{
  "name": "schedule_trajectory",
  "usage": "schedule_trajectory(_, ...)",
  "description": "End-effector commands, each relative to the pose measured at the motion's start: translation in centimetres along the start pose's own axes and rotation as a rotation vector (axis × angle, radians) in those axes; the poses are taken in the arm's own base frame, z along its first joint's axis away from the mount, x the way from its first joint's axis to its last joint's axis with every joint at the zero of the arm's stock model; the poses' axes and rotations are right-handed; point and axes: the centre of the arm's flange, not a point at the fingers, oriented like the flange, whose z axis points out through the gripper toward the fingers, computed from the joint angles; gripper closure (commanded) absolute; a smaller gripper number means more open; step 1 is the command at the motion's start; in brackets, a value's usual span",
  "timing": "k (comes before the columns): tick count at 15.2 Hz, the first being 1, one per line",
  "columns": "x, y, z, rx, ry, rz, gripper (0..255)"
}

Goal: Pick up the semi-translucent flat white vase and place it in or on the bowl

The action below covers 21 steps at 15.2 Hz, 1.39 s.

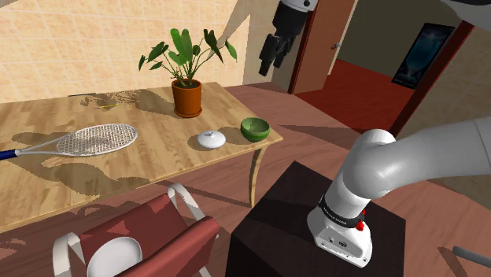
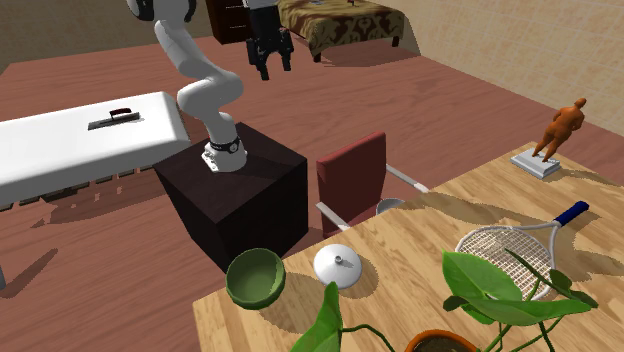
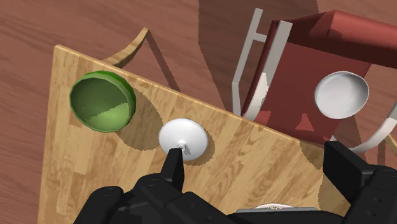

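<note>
The flat white vase (image 1: pixel 211 139) (image 2: pixel 338 265) lies on the wooden table (image 1: pixel 118 177) near its edge, with the green bowl (image 1: pixel 254 129) (image 2: pixel 255 277) close beside it at the table's corner; the two do not touch. My black gripper (image 1: pixel 271 57) (image 2: pixel 270 62) hangs high above that corner, well clear of the table. In the wrist view its fingers stand wide apart around nothing, so the gripper (image 3: pixel 254 159) is open. From there the vase (image 3: pixel 182 138) lies far below, near one fingertip, and the bowl (image 3: pixel 102 102) beyond it.
A potted plant (image 1: pixel 187 86) stands behind the vase, and a tennis racket (image 1: pixel 86 142) lies to the shoulder view's left. A red chair (image 1: pixel 149 236) with a white dish (image 1: pixel 118 256) on its seat stands at the table's edge. The dark stand (image 1: pixel 315 228) is nearby.
</note>
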Motion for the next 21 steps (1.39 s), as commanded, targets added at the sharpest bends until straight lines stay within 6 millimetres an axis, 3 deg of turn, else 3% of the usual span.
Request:
schedule_trajectory(1,0.0,0.0,0.0,0.0,0.0,0.0,0)
schedule_trajectory(21,12.3,8.1,22.8,0.058,-0.064,0.04,0)
